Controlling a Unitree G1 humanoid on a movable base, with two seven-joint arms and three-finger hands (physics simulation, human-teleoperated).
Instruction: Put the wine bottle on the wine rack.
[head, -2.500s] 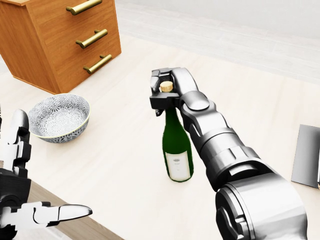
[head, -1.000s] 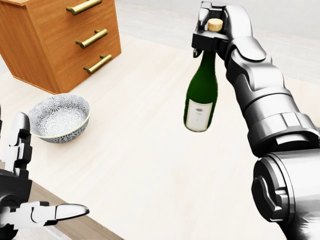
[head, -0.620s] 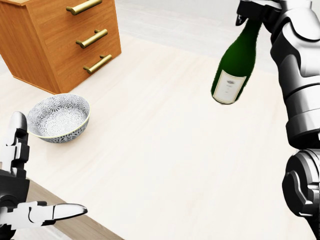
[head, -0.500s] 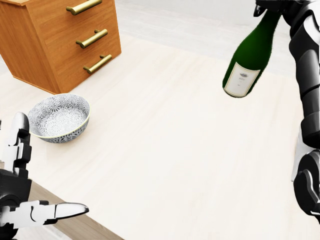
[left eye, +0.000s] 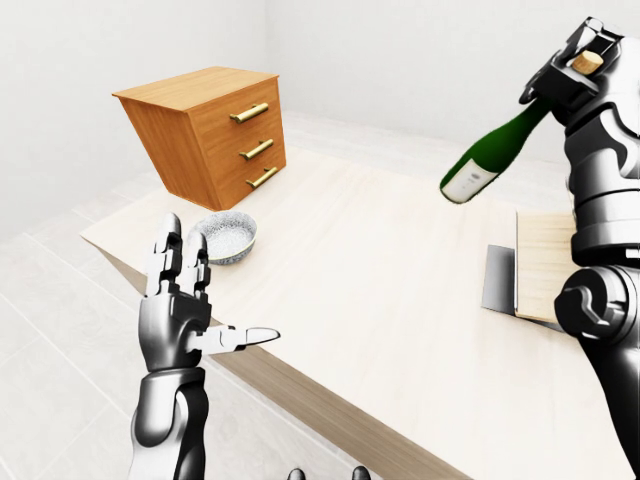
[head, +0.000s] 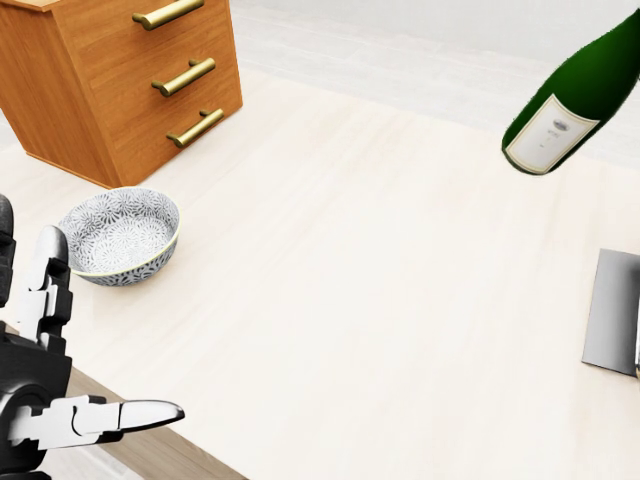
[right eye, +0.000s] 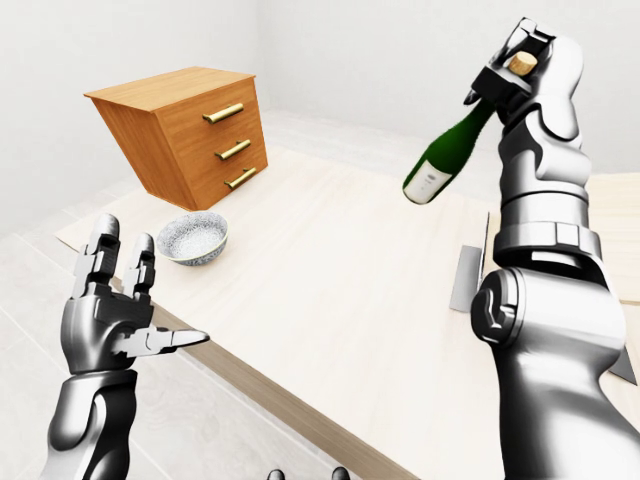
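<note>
A green wine bottle (left eye: 492, 153) with a white label and a cork hangs high above the pale wooden table (left eye: 380, 290), tilted with its base down to the left. My right hand (left eye: 572, 78) is shut on its neck near the top right of the left-eye view. In the head view only the bottle's lower body (head: 570, 100) shows at the top right. A wooden rack (left eye: 545, 262) with a grey metal end plate lies on the table at the right edge, below the bottle. My left hand (left eye: 185, 315) is open, fingers spread, low at the left, holding nothing.
A wooden three-drawer chest (left eye: 205, 130) with brass handles stands at the table's far left. A patterned grey bowl (left eye: 226, 237) sits just below it. The table's near edge (left eye: 300, 395) runs diagonally across the lower part of the left-eye view.
My right hand has lifted the bottle off the table and carried it up and to the right, tilting it. The left hand has stayed about where it was.
</note>
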